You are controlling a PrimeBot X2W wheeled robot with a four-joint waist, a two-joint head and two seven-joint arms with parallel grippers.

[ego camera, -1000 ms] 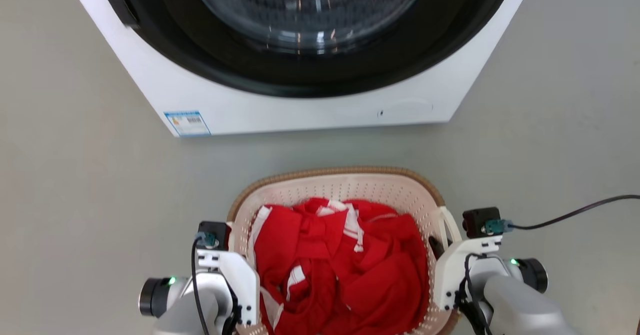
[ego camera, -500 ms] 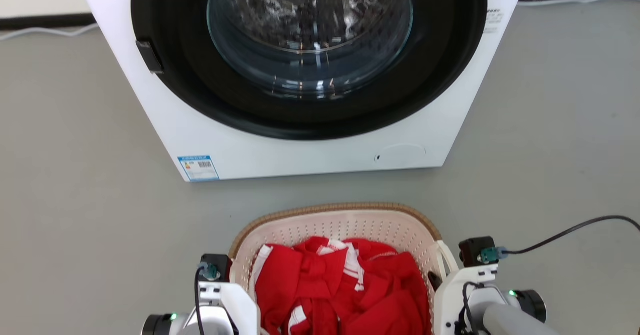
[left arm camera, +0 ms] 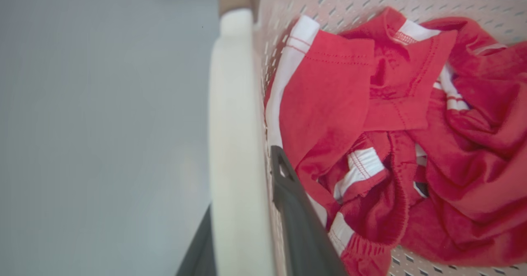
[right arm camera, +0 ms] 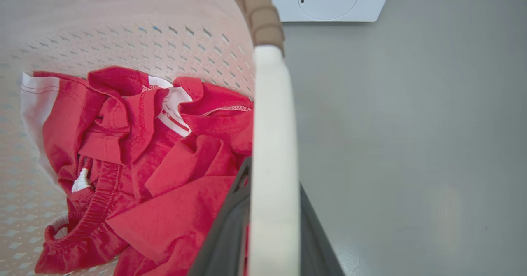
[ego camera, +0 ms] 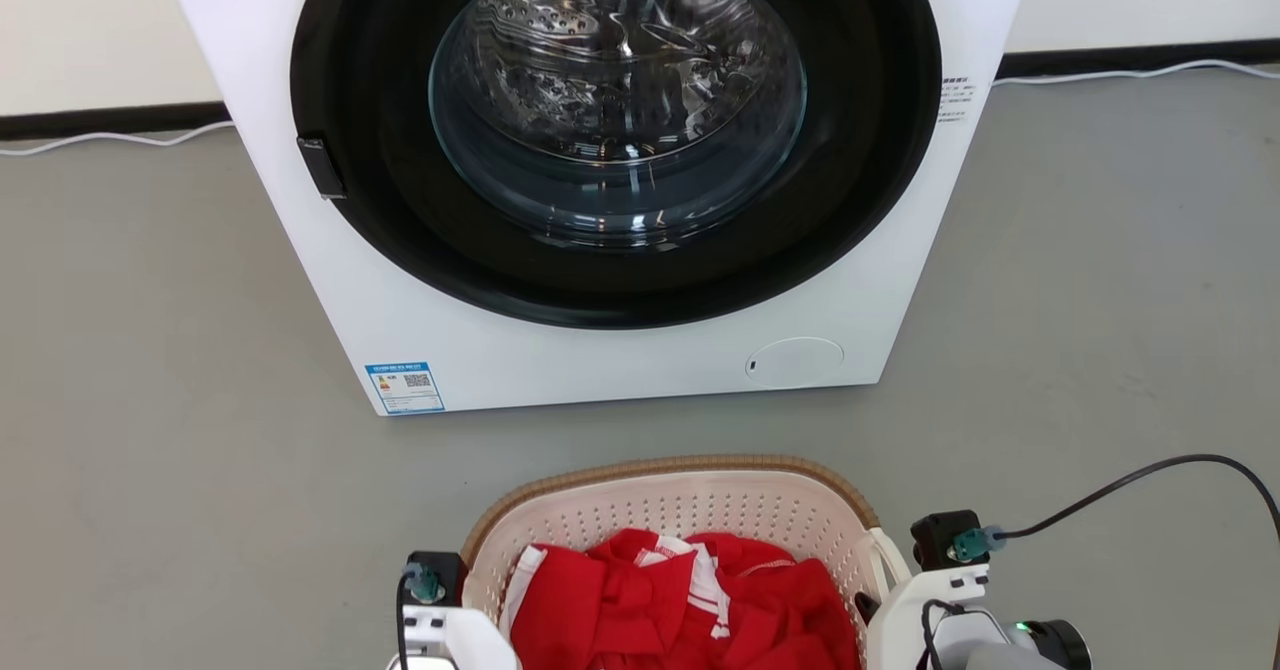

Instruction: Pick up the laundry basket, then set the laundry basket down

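Observation:
The laundry basket (ego camera: 680, 505) is cream-white and perforated with a brown woven-look rim. It sits at the bottom middle of the head view, in front of the washing machine. Red clothes with white trim (ego camera: 690, 605) lie in it. My left gripper (left arm camera: 243, 185) is shut on the basket's white left handle (left arm camera: 234, 115), one dark finger (left arm camera: 296, 218) inside the basket wall and one outside. My right gripper (right arm camera: 273, 177) is shut on the white right handle (right arm camera: 271, 103) in the same way. I cannot tell whether the basket rests on the floor.
A white front-loading washing machine (ego camera: 600, 370) with a round black-framed glass door (ego camera: 615, 100) stands on the grey floor just beyond the basket. A black cable (ego camera: 1130, 485) runs from my right wrist out to the right. White cables (ego camera: 100, 138) lie along the far wall.
The head camera has moved, so the washing machine and basket sit lower in the picture and more of the door shows. Both grippers keep their hold on the handles.

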